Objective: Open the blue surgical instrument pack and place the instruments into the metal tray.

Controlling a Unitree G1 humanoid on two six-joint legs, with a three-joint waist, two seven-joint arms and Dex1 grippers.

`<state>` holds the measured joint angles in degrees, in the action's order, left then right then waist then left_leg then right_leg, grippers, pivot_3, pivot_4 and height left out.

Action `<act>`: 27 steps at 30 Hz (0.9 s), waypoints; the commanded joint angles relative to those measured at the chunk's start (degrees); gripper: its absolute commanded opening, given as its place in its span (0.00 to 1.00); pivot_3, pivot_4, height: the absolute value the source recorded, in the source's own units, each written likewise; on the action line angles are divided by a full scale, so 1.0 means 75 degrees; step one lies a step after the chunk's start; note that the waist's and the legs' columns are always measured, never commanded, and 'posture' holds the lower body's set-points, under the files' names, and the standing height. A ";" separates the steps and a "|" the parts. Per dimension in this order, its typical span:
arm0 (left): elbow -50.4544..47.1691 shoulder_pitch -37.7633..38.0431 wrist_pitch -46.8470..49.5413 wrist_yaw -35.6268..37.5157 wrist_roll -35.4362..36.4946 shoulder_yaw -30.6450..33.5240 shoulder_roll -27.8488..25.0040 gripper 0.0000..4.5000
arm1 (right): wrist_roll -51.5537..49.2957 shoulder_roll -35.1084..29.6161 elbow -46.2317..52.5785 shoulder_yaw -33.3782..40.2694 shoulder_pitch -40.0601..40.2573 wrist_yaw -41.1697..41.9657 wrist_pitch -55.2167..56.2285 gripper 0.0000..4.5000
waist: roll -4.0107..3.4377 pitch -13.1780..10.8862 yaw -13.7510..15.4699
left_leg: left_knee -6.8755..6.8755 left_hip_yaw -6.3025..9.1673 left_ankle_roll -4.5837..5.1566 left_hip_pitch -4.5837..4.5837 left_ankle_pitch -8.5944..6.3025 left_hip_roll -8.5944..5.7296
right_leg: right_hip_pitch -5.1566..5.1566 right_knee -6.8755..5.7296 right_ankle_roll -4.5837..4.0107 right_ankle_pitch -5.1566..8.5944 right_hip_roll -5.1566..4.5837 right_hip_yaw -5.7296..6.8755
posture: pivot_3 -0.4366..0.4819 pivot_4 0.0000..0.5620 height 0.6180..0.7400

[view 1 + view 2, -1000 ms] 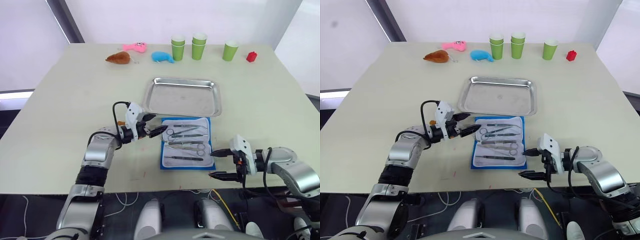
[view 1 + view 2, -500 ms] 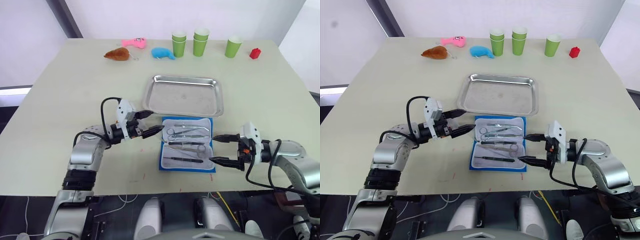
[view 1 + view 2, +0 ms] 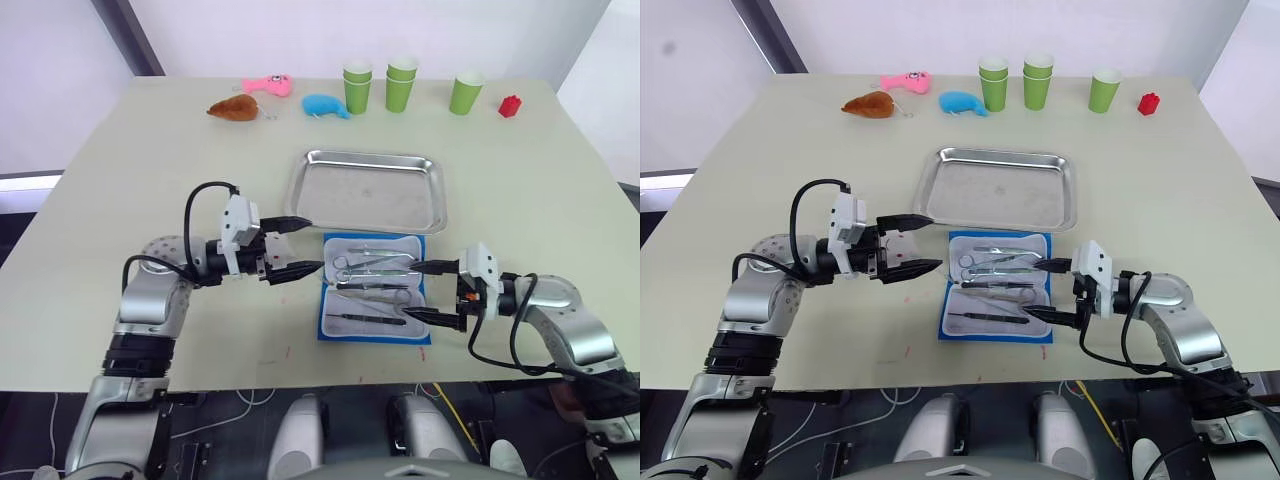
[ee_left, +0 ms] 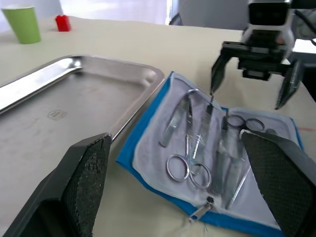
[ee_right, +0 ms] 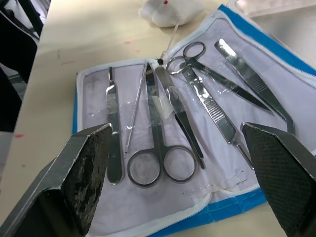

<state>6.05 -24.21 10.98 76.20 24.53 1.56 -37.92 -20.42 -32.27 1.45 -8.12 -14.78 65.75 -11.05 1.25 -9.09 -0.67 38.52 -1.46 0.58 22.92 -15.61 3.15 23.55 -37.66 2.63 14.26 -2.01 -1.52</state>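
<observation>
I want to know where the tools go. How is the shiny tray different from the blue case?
The metal tray is shiny bare steel with a raised rim; the blue surgical instrument pack is soft blue fabric with pale lining. The tray is bigger than the pack. The tray holds nothing yet, while the pack lies open with the instruments tucked inside. Both are flat rectangles lying side by side on the table.
</observation>
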 commanded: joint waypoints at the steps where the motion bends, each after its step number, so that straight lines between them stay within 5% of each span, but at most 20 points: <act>1: -0.0376 -0.0149 -0.0218 0.0611 0.0217 0.0007 -0.0292 0.99 | 0.0184 0.0160 -0.0245 0.0005 -0.0216 -0.0042 0.0483 0.97 | -0.0005 -0.0003 0.0003 | 0.0000 0.0000 0.0000 0.0000 0.0000 0.0000 | 0.0001 -0.0001 0.0000 0.0000 0.0000 0.0000 | 0.48 0.27 1.00; 12: -0.0816 -0.0236 -0.0104 0.1535 0.0453 -0.0072 -0.0765 0.99 | 0.1207 0.0296 -0.1560 -0.0531 -0.0317 -0.0126 0.1180 0.97 | -0.0006 -0.0005 0.0004 | 0.0001 -0.0003 0.0000 -0.0005 0.0000 0.0001 | 0.0000 -0.0009 -0.0001 0.0000 0.0001 -0.0003 | 0.48 0.27 1.00; 27: -0.0427 -0.0488 -0.0090 0.1073 0.0072 -0.0108 -0.0823 1.00 | 0.1401 0.0251 -0.1848 -0.0839 -0.0268 -0.0205 0.0765 0.99 | 0.0001 0.0003 0.0003 | 0.0021 -0.0001 0.0000 -0.0025 0.0001 0.0001 | -0.0011 -0.0035 0.0000 -0.0001 0.0003 -0.0005 | 0.48 0.27 1.00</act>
<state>3.05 -26.95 11.77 84.75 25.80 0.38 -43.66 -12.72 -29.68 -9.90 -12.61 -18.36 64.63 -3.03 1.25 -9.07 -0.65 38.68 -1.46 0.58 22.74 -15.60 3.16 23.47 -37.92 2.62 14.26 -1.99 -1.56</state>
